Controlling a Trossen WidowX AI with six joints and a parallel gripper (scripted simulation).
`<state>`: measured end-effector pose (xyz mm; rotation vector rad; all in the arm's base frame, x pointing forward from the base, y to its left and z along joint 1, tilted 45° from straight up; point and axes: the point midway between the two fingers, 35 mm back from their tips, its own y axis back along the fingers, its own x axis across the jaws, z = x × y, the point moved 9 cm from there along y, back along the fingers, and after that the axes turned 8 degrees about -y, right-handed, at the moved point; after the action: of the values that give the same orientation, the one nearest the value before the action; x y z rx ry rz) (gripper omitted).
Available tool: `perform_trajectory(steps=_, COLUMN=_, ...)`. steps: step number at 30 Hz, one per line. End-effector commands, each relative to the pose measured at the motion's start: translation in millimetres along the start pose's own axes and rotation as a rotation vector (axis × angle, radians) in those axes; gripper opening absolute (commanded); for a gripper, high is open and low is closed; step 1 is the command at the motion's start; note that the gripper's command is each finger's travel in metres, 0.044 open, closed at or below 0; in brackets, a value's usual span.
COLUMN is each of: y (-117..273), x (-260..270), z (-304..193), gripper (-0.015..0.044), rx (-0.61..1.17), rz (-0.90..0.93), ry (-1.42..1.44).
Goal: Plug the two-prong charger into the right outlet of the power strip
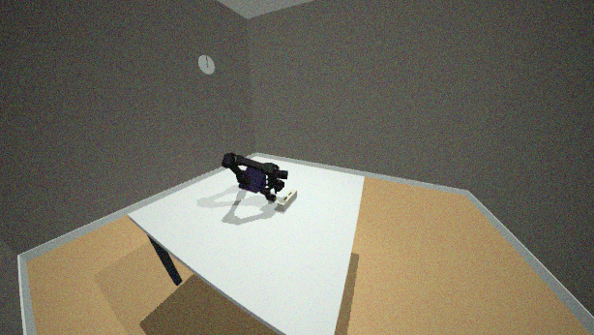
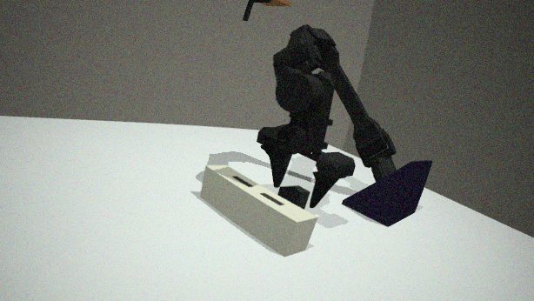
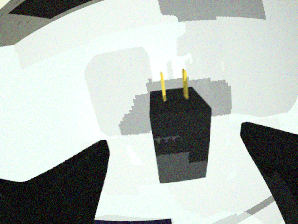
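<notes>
The black charger (image 2: 293,194) (image 3: 181,120) lies on the white table, close behind the cream power strip (image 1: 288,198) (image 2: 256,213). In the wrist view its two yellow prongs (image 3: 163,86) (image 3: 185,84) point to the top of the picture. The strip has two dark slots on top in the exterior view; only part of its side shows at the upper left of the wrist view. My gripper (image 2: 295,197) (image 3: 177,138) is open and empty, low, pointing down, with one finger on each side of the charger and a gap to each. The prongs are hidden in the exterior view.
The dark purple arm base (image 1: 252,179) (image 2: 393,196) stands behind the strip and the charger on the white table (image 1: 271,261) (image 2: 109,226). Arm shadows fall around the charger. A wall clock (image 1: 206,64) hangs far behind.
</notes>
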<state>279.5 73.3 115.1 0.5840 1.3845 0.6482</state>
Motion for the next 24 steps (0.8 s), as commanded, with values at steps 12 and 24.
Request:
perform_trajectory(steps=12, y=-14, x=-1, z=0, gripper=0.0361, rx=0.001, rz=-0.002, ry=0.0)
perform_trajectory(steps=24, y=-14, x=-1, z=0, gripper=0.0125, rx=0.001, rz=-0.002, ry=0.0)
